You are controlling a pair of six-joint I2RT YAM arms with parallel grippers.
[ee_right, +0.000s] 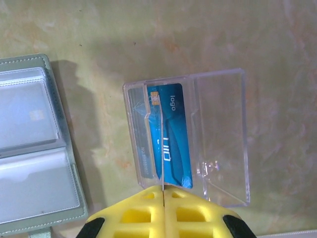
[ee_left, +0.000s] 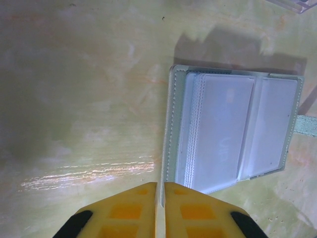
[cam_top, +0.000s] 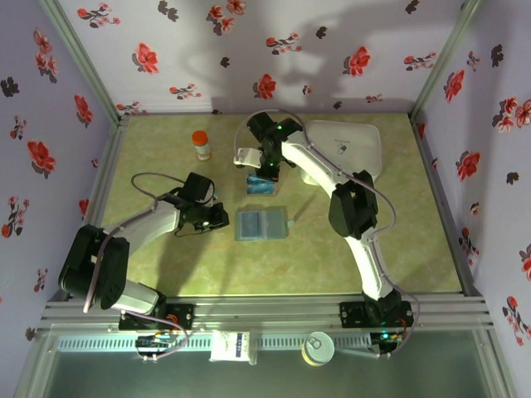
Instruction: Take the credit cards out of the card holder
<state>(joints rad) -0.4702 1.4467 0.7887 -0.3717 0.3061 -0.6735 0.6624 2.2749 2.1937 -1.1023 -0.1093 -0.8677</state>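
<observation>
Holder [cam_top: 261, 225] lies open and flat mid-table [cam_top: 390, 265], clear sleeves up, strap sticking out on its right side. In the right wrist view a pale card [ee_right: 30, 119] with a chip shows through one sleeve, inside the holder.

Left gripper [cam_top: 222, 219] is low, just left of the holder. Its yellow fingers are nearly closed, nothing between them. In the left wrist view the tips [ee_left: 159, 187] sit right at the holder's near corner [ee_left: 171, 176]; can't tell if they touch.

Right gripper [cam_top: 265, 175] is over the clear tray [cam_top: 260, 186], which sits just behind the holder, close but apart. Jaws closed, tips at the tray's near edge [ee_right: 162, 191]. A blue card [ee_right: 173, 134] lies in the tray [ee_right: 223, 139], chip end away from the fingers. A thin line runs from between the tips up across that card; can't tell if it's a card on edge or part of the tray. A greyer card edge [ee_right: 144, 158] shows beside the blue one.

Around: orange-capped bottle [cam_top: 201, 146] upright at back left, well apart from the holder. White box [cam_top: 353, 145] at back right, partly under the right arm. A can [cam_top: 318, 348] and a small white pack [cam_top: 232, 347] sit on the near rail, off the table.
</observation>
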